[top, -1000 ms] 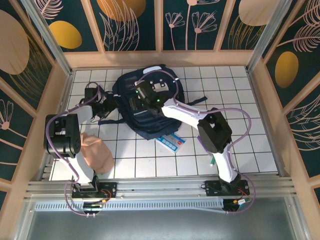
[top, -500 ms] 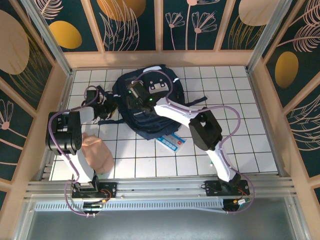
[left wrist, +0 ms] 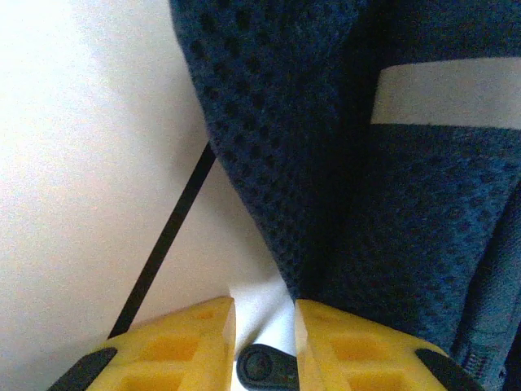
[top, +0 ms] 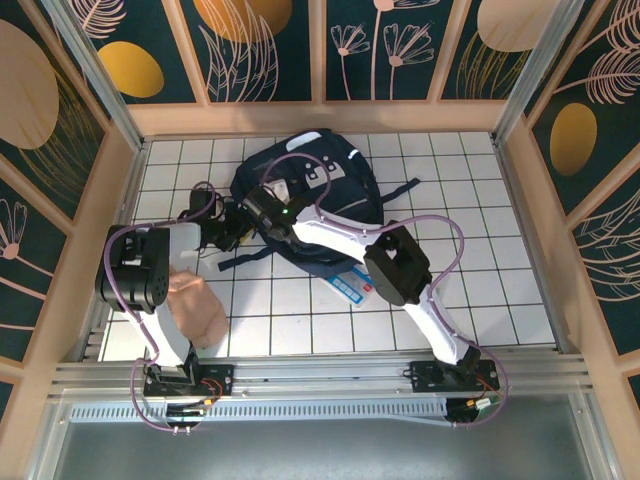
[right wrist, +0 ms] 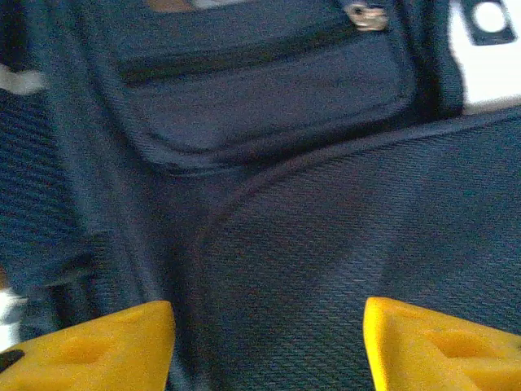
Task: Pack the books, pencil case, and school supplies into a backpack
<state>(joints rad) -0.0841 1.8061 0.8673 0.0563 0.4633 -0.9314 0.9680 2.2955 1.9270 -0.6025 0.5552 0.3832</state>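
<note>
left gripper [left wrist: 264, 314] near-closed at backpack [left wrist: 342, 204] mesh edge, grip unclear, right gripper [right wrist: 269, 318] spread wide above blurred pocket [right wrist: 269, 90], book [top: 352, 288] half hidden under right arm [top: 400, 270]

You're looking at a white tiled worktop [top: 480, 200]. Wooden-framed panels [top: 270, 50], teal with leaves and orange ovals, are standing around it, and an aluminium rail [top: 320, 375] is running along its near edge.
</note>
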